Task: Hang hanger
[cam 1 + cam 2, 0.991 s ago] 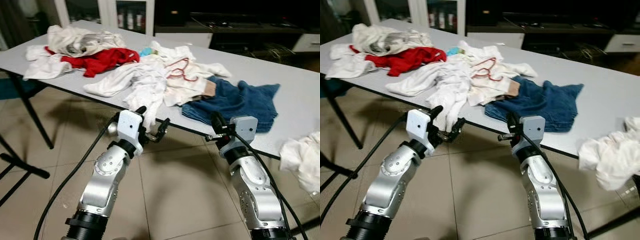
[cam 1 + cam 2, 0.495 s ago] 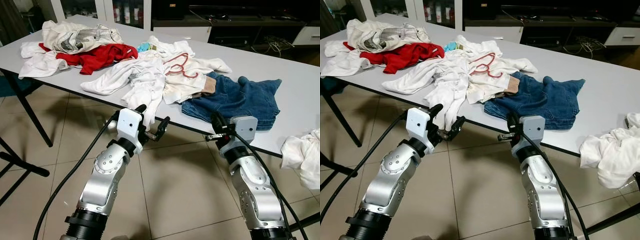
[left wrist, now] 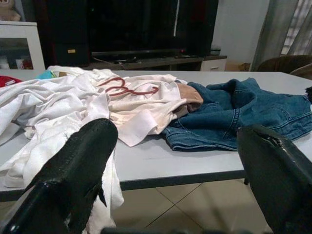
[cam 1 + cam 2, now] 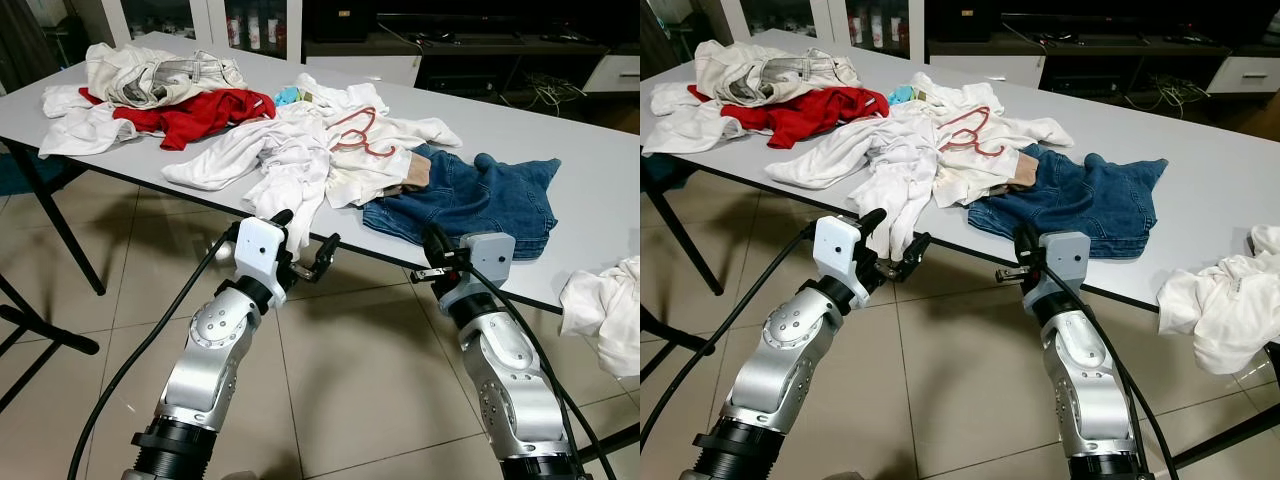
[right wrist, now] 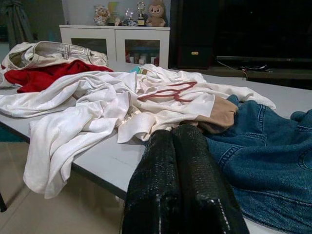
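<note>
A red wire hanger (image 4: 358,135) lies flat on a heap of white clothes (image 4: 290,165) in the middle of the grey table (image 4: 600,150). It also shows in the wrist views, as the hanger (image 3: 127,88) and the hanger (image 5: 168,91). Both grippers hover above and in front of the table's near edge, well short of the hanger. My left gripper (image 4: 305,235) is open with nothing between its fingers (image 3: 83,161). My right gripper (image 4: 434,245) is shut and empty, its fingers (image 5: 183,180) pressed together and pointing toward the clothes.
Blue jeans (image 4: 470,205) lie right of the white heap. A red garment (image 4: 200,112) and a pale bundle (image 4: 160,75) sit at the far left. A white cloth (image 4: 605,310) hangs over the table's right end. A table leg (image 4: 60,230) and a dark floor stand (image 4: 40,335) are on the left.
The table and the room behind it shifted a little higher in the picture a second ago. Both grippers keep the same pose, and the hanger has not moved.
</note>
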Available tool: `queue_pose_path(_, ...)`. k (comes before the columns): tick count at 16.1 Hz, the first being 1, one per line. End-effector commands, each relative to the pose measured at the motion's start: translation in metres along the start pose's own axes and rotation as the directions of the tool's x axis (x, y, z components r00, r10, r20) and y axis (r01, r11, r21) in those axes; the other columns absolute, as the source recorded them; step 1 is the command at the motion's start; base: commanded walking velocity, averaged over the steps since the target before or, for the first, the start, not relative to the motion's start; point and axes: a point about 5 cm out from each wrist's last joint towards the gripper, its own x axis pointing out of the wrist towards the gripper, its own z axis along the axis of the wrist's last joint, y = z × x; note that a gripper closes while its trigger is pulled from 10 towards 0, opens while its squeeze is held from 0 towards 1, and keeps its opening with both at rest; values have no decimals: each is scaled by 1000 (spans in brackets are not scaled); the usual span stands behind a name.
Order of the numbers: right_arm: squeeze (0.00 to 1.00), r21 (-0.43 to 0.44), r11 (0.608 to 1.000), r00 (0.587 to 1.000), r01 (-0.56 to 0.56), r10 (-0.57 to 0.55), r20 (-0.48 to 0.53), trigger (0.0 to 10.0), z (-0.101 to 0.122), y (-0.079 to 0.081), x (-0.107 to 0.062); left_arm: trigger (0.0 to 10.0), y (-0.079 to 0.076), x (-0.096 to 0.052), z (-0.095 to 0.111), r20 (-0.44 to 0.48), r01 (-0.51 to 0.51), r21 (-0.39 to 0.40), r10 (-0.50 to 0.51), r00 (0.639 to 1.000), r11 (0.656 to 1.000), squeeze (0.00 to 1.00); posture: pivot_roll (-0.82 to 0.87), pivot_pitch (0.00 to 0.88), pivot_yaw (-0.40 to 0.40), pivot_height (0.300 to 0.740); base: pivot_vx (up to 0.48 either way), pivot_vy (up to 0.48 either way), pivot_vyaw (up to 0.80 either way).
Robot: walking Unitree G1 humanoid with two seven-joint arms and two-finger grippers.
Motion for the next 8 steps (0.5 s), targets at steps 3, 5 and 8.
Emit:
queue_pose_path(3, 0, -35, 999, 1000, -10, 10, 22, 10000, 6, -4, 4, 10000, -1, 2, 1, 2, -3, 2, 3, 1000, 1000, 0, 4, 0, -61, 740, 0, 0, 0)
queue_pose_path(5, 0, -104, 994, 998, -33, 38, 48, 10000, 14, -6, 11, 10000, -1, 2, 0, 0, -6, 1, 6, 1000, 1000, 0, 2, 0, -57, 740, 0, 0, 0)
queue_pose_path(8, 0, -152, 986, 994, -74, 85, 65, 10000, 25, -10, 26, 10000, 1, 2, 1, 2, -10, 9, 10, 1000, 1000, 0, 10, 0, -56, 740, 0, 0, 0)
